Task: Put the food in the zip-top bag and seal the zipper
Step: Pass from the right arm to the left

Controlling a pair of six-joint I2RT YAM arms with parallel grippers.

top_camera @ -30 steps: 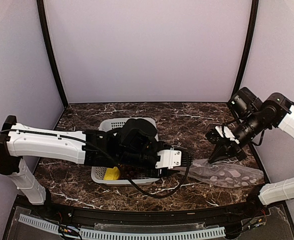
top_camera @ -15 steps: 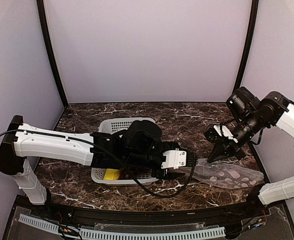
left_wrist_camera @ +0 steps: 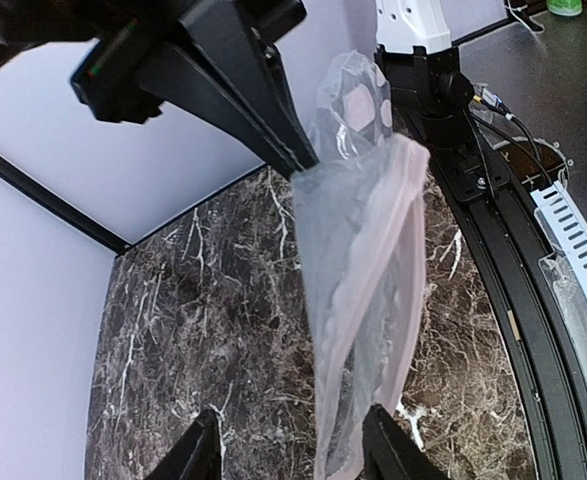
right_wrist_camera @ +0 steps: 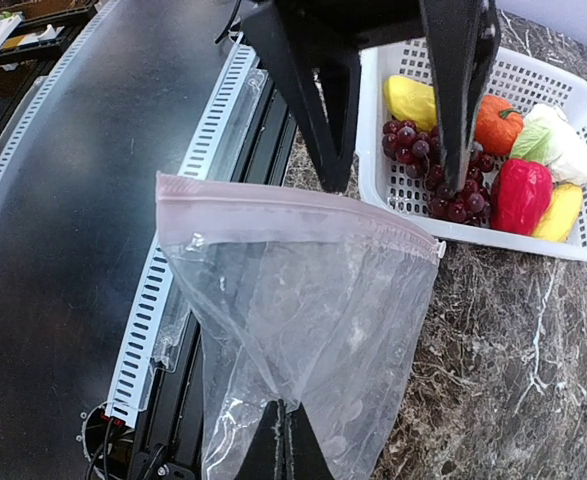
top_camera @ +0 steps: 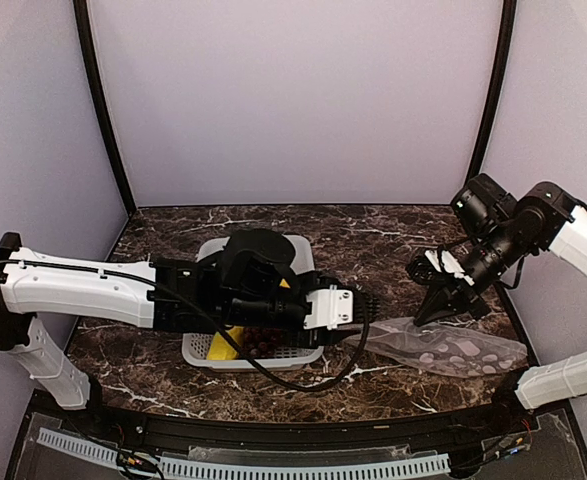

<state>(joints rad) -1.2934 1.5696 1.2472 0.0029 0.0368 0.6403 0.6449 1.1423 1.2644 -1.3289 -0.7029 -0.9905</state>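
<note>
Food (right_wrist_camera: pixel 520 195) sits in basket (right_wrist_camera: pixel 563 85), six pieces plain in right wrist view; top view hides most under left arm (top_camera: pixel 83 290). Zip-top bag (top_camera: pixel 443 348) hangs just right of basket, right hand (top_camera: pixel 435 312) clamped on its side. Left hand (left_wrist_camera: pixel 293 412) spread wide beside basket, zipper (right_wrist_camera: pixel 293 210) end between its fingers (left_wrist_camera: pixel 201 455).

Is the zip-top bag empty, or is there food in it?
Empty. The zip-top bag is see-through with nothing inside, and the food lies in the basket.
</note>
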